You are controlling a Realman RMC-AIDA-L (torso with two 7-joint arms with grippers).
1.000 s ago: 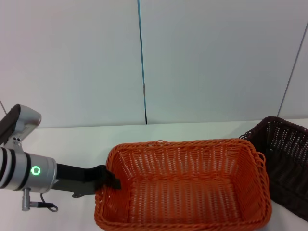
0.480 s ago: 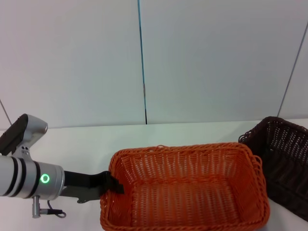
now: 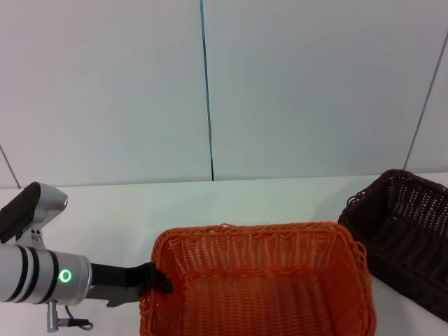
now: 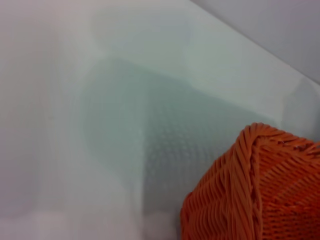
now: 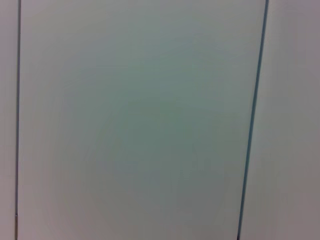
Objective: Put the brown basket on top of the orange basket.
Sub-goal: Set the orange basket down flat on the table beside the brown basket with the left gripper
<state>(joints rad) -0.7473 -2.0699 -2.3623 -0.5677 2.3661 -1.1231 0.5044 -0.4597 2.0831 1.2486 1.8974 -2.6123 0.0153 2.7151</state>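
The brown basket (image 3: 404, 241) sits on the white table (image 3: 231, 199) at the 3 o'clock edge of the head view, its open top facing up and its far end cut off by the frame. Just beside it, toward 9 o'clock, the orange basket (image 3: 255, 283) fills the lower middle of the view, tipped so that its rear rim rides high; the two baskets stand close, and contact between them cannot be confirmed. The left gripper (image 3: 155, 278) reaches in from 8 o'clock, its dark jaws clamped on the orange basket's left rim, with a green ring light glowing on the silver arm behind it. From the left wrist, one woven corner of the orange basket (image 4: 260, 195) shows above the table (image 4: 100, 125). The right wrist camera sees only a pale panelled wall (image 5: 140, 120).
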